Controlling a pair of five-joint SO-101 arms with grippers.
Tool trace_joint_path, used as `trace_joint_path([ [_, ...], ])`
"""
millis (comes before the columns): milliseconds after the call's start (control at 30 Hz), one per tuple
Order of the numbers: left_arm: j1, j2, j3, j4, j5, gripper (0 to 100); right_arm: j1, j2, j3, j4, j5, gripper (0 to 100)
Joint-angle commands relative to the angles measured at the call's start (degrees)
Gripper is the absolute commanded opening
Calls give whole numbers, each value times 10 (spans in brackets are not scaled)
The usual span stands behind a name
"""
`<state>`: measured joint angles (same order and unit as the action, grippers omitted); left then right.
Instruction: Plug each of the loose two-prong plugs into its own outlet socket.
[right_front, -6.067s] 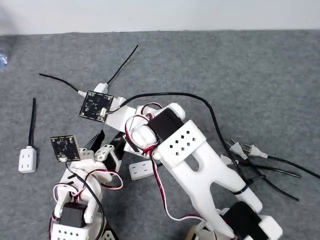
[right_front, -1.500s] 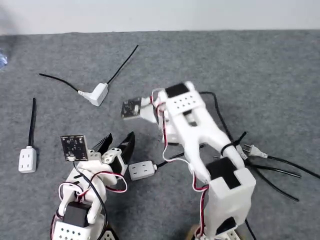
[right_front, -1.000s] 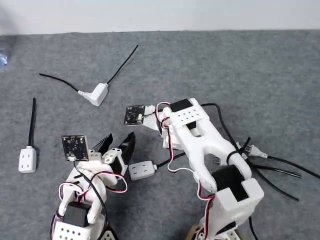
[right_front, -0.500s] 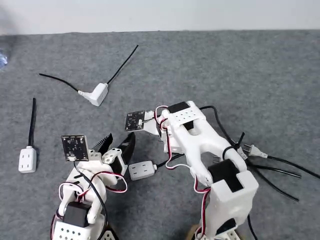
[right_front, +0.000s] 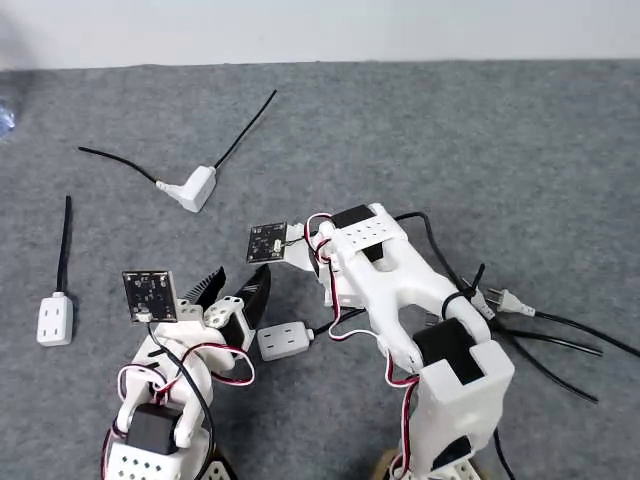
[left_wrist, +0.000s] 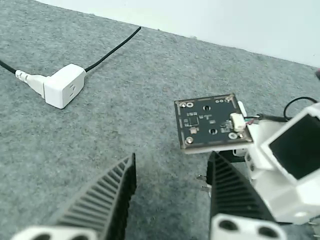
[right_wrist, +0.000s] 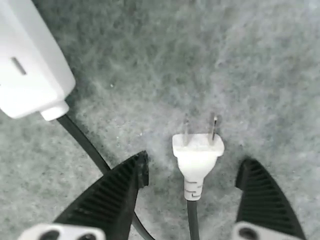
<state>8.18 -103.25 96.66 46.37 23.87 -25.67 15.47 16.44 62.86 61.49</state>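
The right gripper (right_wrist: 194, 170) hangs low over the grey mat (right_front: 500, 150) with its two black fingers (right_wrist: 112, 195) spread wide apart, and it holds nothing. A white plug (right_wrist: 197, 150) lies flat on the mat right between them. I think a few things could go wrong here. If the fingers close a bit to one side, one will touch first and push the plug away, because the plug is small and light. If they close too far back, they will pinch the thin neck or the wire, and then the plug could flop and tilt. A black cord (right_wrist: 85, 145) runs just beside one finger, so it might get caught in the squeeze too. That cord goes to a white socket block (right_wrist: 27, 65) that sits near the plug but not touching it. The block is loose, so it may slide away when the plug is pushed in. The left gripper (left_wrist: 172, 160) waits close by, fingers apart and empty, so nothing is holding the block. The plug has a smooth white body, a ribbed neck and a dark wire, and its two thin metal prongs (right_wrist: 214, 126) point away from the gripper.
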Motion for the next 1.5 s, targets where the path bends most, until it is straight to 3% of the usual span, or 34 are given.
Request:
trace_joint_path([
  [0, 4, -10, -3, -2, -7, 218, -7, -1, -7, -7, 3, 254],
  [267, 4, -10, -3, -2, -7, 218, -9, -1, -4, -21, 3, 247],
  [567, 4, -10, -3, -2, -7, 218, -10, -1, -5, -22, 6, 140],
  [733, 4, -10, -3, -2, -7, 218, -8, 0, -4, -47, 6, 1],
  [1000, 4, -10, -3, -2, -7, 218, -28, -58, -25, 12, 1, 9],
  [1233, 5, -10, -3, -3, -7, 218, -120, -200, -58, 109, -114, 9],
  [1467, 6, -10, -3, -2, -7, 218, -176, -270, -64, 139, -172, 9],
])
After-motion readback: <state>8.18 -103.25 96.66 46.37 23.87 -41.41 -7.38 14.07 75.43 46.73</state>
